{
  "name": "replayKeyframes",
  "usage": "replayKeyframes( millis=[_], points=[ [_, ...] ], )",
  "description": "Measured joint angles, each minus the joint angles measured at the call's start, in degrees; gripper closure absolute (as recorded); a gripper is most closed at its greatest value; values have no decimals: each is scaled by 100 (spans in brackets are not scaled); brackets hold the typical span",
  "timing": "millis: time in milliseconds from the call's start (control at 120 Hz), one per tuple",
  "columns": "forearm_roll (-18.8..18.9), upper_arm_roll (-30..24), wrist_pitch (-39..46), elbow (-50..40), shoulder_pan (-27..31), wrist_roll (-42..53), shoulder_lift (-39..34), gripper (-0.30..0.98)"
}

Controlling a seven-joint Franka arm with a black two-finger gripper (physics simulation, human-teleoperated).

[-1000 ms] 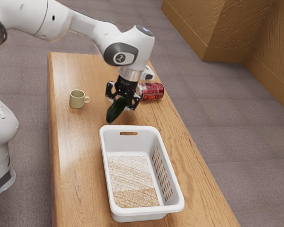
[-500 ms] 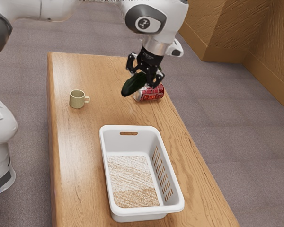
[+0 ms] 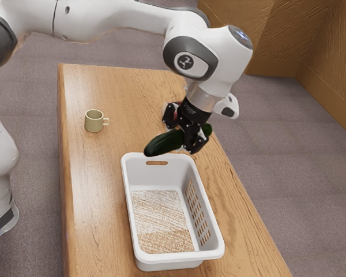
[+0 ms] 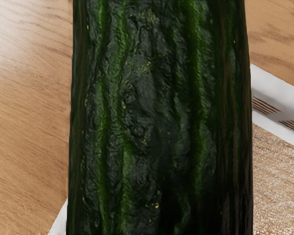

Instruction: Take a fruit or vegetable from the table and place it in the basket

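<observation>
Dark green, the cucumber [image 3: 164, 142] hangs near the middle of the frame in the exterior view, held crosswise in the gripper [image 3: 184, 138]. The fingers are clamped on it from two sides, one end jutting toward the exterior view's left and the other showing past the fingers toward its right. Below, the white basket [image 3: 179, 256] stands on the wooden tabletop [image 3: 98, 196], in the lower middle of the frame, and the cucumber appears beside or just above its upper rim, by the handle slot [image 3: 157, 163]. How high it hangs over that rim I cannot tell.

The carry looks mostly done, with the lowering and release left. The chief risk is letting go too soon: from here the cucumber could land across the rim and tip outward onto the tabletop. Moving in too low could knock its long free end against the wall, twisting it in the grip or shoving the basket. Its rounded, possibly slick skin may let it swivel if bumped. Best to bring it well over the basket's middle, then ease down before opening. The mug [image 3: 94, 121], upper left of the frame, seems safely out of the way.
</observation>
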Motion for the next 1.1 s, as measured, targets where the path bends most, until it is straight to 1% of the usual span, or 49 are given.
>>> replayKeyframes(
  millis=[150,242,375,450,600,775,850,1017,1100],
  points=[
    [-142,-117,304,-177,-102,-134,38,49],
    [-300,-135,597,-345,-85,-229,59,49],
    [-666,-131,1055,-492,-34,-612,98,49],
    [-800,-132,1352,-642,10,-858,99,49],
    [-915,-212,1720,-722,-95,-1367,34,49],
    [-975,-469,1840,-717,-254,-1916,-384,49],
    [-1123,-486,1850,-753,-200,-2165,-412,49],
    [-1798,-470,1863,-925,-57,-2829,-421,49],
    [-2017,-473,1866,-939,-53,-3190,-421,49]
  ],
)
